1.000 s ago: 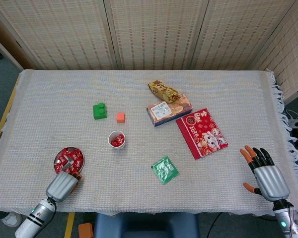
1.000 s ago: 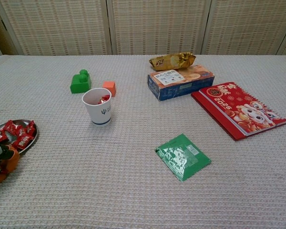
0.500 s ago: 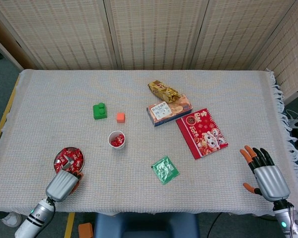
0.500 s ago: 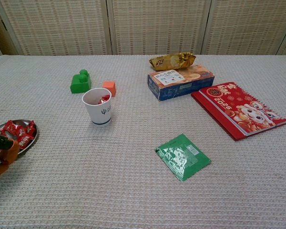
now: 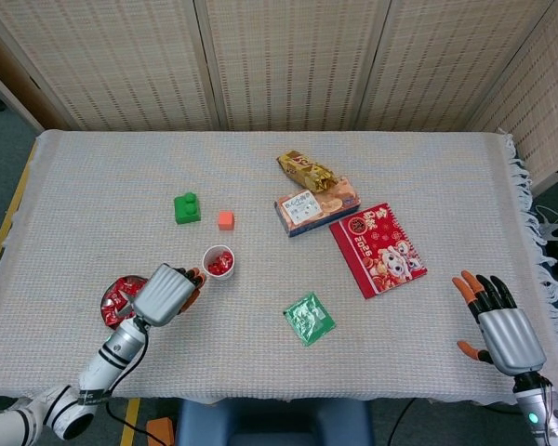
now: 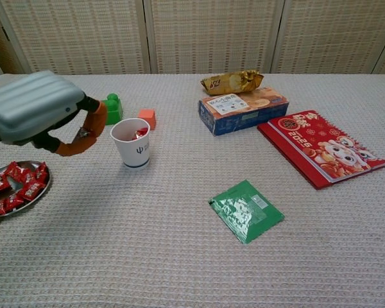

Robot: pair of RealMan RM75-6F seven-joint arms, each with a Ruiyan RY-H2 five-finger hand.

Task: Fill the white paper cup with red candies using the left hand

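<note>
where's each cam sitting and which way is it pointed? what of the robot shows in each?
Head view: high above the near table edge, looking steeply down on the whole table; shows left hand with forearm, and right hand.
Chest view: low at the near edge, looking across the table toward the screen wall; shows only the left hand.
Both share: left hand beside the white paper cup, the plate of red candies, green packet.

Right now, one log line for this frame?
phase: carry to cup | left robot hand: raised beside white paper cup, pinch contents unclear | cup: some red candies | right robot hand: idle, open
</note>
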